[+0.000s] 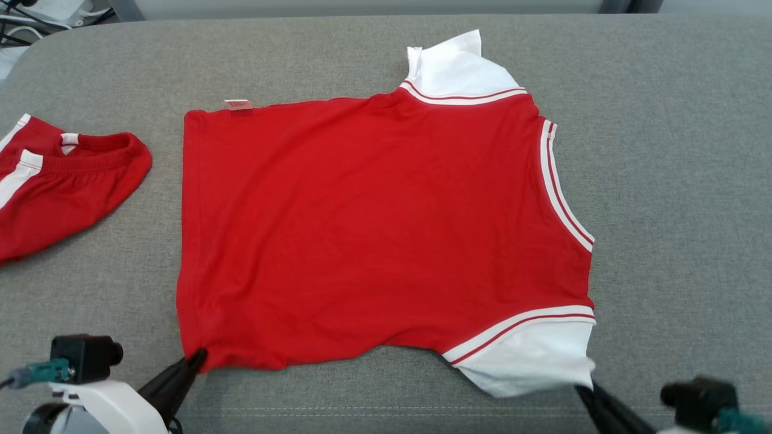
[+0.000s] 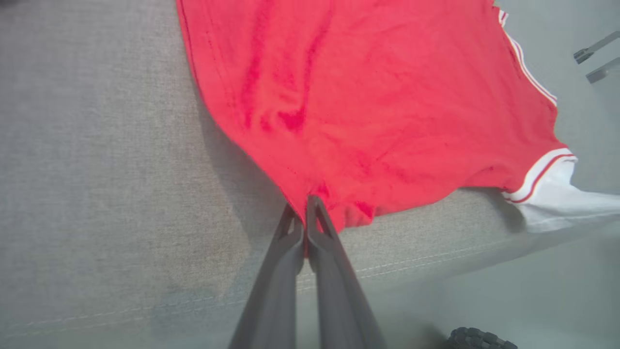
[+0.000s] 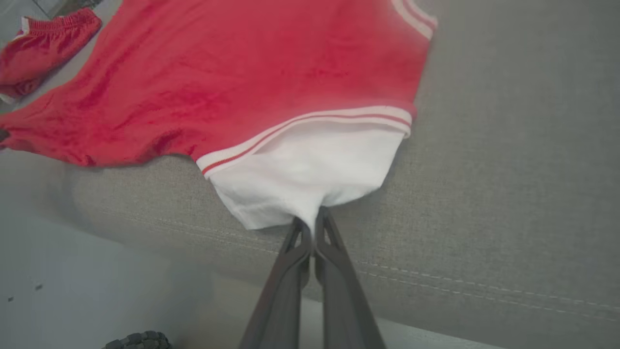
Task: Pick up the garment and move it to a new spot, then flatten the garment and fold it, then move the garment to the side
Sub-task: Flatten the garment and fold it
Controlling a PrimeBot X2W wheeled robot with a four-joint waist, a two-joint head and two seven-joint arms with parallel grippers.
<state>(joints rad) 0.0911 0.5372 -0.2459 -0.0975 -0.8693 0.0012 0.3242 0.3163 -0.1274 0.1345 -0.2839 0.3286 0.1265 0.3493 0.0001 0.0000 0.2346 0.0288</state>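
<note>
The garment (image 1: 374,223) is a red T-shirt with white sleeves, spread flat on the grey cushion, neck side to the right. My left gripper (image 1: 196,360) is shut on the shirt's near hem corner; in the left wrist view the red cloth (image 2: 368,97) is pinched between the two dark fingers (image 2: 290,242) of that gripper (image 2: 304,206). Over at the near white sleeve (image 1: 531,361) my right gripper (image 1: 584,389) is shut on the sleeve's edge, and the right wrist view shows the white sleeve (image 3: 310,179) gathered into its fingertips (image 3: 310,223).
A second red garment with white stripes (image 1: 54,187) lies bunched at the left edge of the cushion. The cushion's front seam (image 1: 386,413) runs just on the near side of both grippers' fingertips. Bare grey fabric (image 1: 675,181) lies to the right of the shirt.
</note>
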